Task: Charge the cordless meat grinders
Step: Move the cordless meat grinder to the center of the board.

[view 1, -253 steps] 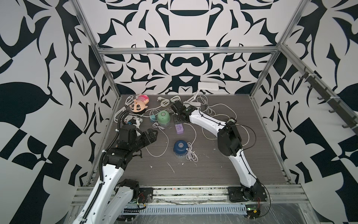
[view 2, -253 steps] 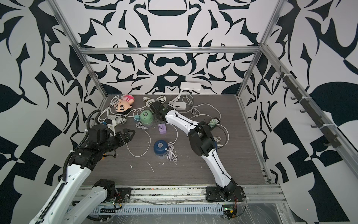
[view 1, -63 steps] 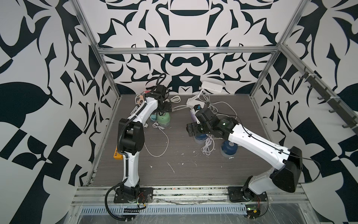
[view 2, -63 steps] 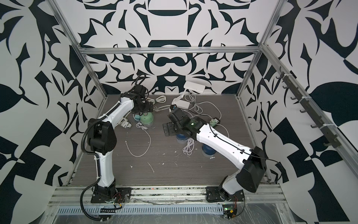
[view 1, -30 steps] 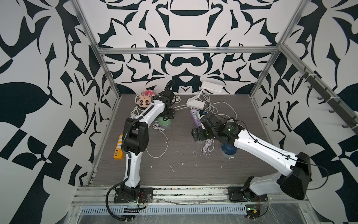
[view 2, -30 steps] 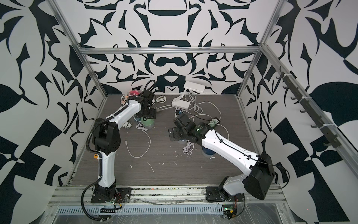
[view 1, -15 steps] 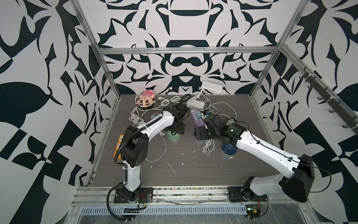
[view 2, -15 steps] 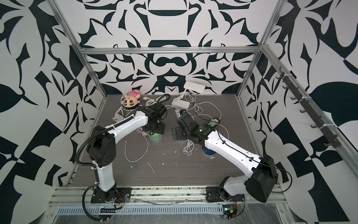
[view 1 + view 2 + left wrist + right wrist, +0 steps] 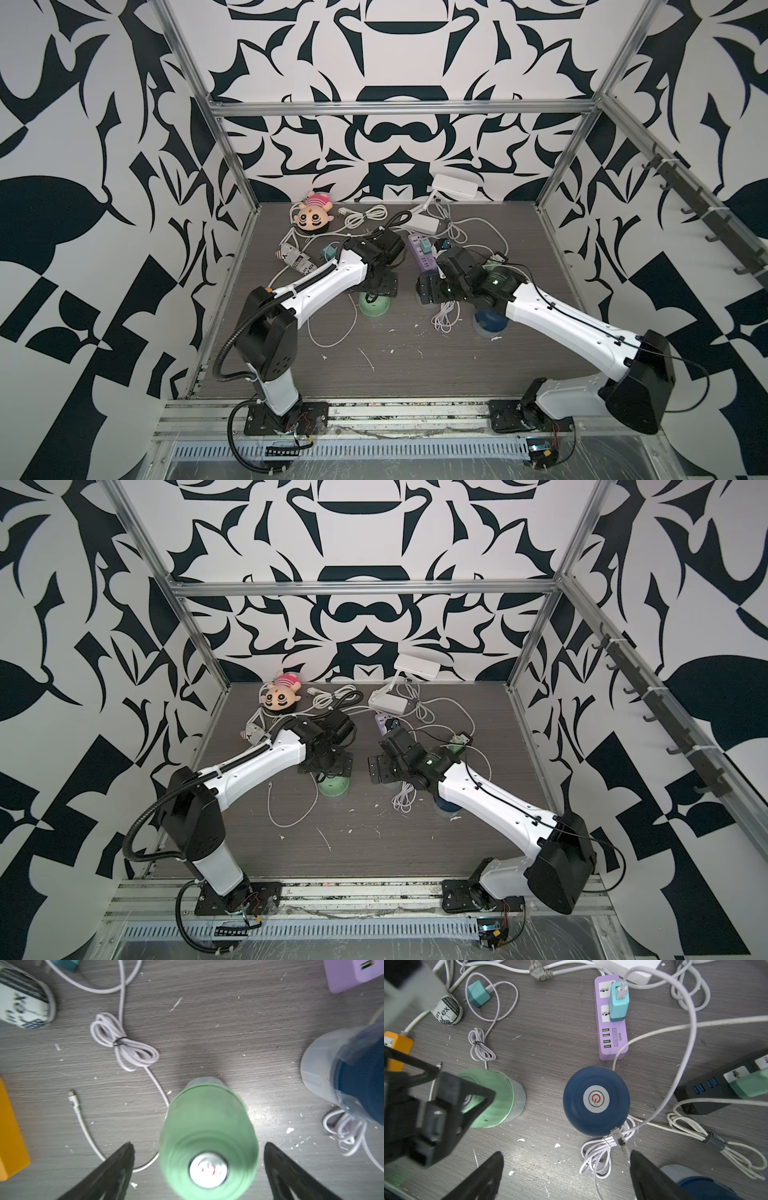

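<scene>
A mint green grinder (image 9: pixel 374 306) (image 9: pixel 333 788) stands upright mid-table. My left gripper (image 9: pixel 377 291) (image 9: pixel 198 1145) hangs straight over it, open, with a gap between each finger and the green dome (image 9: pixel 207 1136). One navy grinder (image 9: pixel 596 1101) stands to the right of the green one (image 9: pixel 496 1095), mostly hidden under my right wrist in both top views. My right gripper (image 9: pixel 432 291) (image 9: pixel 565 1153) is open and empty just in front of it. A bundled white cable (image 9: pixel 604 1153) lies by this grinder. Another navy grinder (image 9: pixel 490 322) (image 9: pixel 699 1186) stands under my right forearm.
A purple power strip (image 9: pixel 422 253) (image 9: pixel 612 1032) holds a teal adapter (image 9: pixel 618 1001) with a cable. A black strip (image 9: pixel 720 1088) lies on the right, an orange strip (image 9: pixel 396 1047) on the left; a loose teal adapter (image 9: pixel 478 996), a plush doll (image 9: pixel 311 216) and tangled cords fill the back.
My left arm has carried the green grinder from the back left toward the middle of the table, and its jaws have now spread off it. My right gripper has moved, risen and opened.
</scene>
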Available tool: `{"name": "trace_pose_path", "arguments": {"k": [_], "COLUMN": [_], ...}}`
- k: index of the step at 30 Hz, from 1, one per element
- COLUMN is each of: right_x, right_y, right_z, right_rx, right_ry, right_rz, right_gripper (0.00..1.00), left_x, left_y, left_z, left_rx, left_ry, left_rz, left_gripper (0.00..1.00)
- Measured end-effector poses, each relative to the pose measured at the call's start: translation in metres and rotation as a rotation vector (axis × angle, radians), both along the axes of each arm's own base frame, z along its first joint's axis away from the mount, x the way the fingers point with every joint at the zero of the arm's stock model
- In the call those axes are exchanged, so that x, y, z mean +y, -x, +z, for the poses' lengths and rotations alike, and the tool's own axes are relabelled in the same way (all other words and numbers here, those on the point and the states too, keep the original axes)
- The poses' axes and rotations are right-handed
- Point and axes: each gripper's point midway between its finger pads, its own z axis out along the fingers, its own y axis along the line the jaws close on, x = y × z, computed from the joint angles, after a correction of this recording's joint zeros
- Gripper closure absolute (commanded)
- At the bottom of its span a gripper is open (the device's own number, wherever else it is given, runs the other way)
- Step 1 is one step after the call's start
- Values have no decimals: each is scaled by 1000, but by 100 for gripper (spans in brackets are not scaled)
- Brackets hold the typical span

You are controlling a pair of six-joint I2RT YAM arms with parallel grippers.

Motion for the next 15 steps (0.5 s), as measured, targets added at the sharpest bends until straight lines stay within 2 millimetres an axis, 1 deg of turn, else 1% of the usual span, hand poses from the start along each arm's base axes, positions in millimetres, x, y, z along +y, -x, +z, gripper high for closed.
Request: {"name": "trace_pose_path", "arguments": {"k": [2, 4, 6, 7, 8, 9, 11, 14, 15], "right_x": [-1, -1, -1, -1, -1, -1, -2, -1, -1], "right_y": [1, 2, 2, 3, 3, 4, 6, 8, 8], "right_z": [3, 6, 9, 10, 12, 14, 17, 21, 21], "right_rx": [-6, -12, -17, -20, -24, -27, -31, -35, -33], "right_ry": [-7, -16, -24, -29, -34, -39, -51, -64, -69], "right_rz": [1, 3, 4, 4, 6, 7, 11, 19, 22], "right_gripper": [2, 3, 8, 11, 14, 18, 24, 33, 36], "left_x": [5, 12, 21, 30, 44, 59, 95, 137, 144], "left_y": [2, 3, 3, 5, 7, 9, 14, 22, 25], "left_z": [14, 23, 26, 24, 20, 15, 1, -23, -29], "left_rx": [-30, -49, -64, -64, -58, -51, -32, -4, 5], "left_ry": [13, 10, 18, 26, 30, 32, 32, 33, 29], "left_rz": [9, 21, 45, 68, 103, 140, 250, 390, 415], "left_gripper": [1, 1, 10, 14, 22, 26, 34, 43, 45]}}
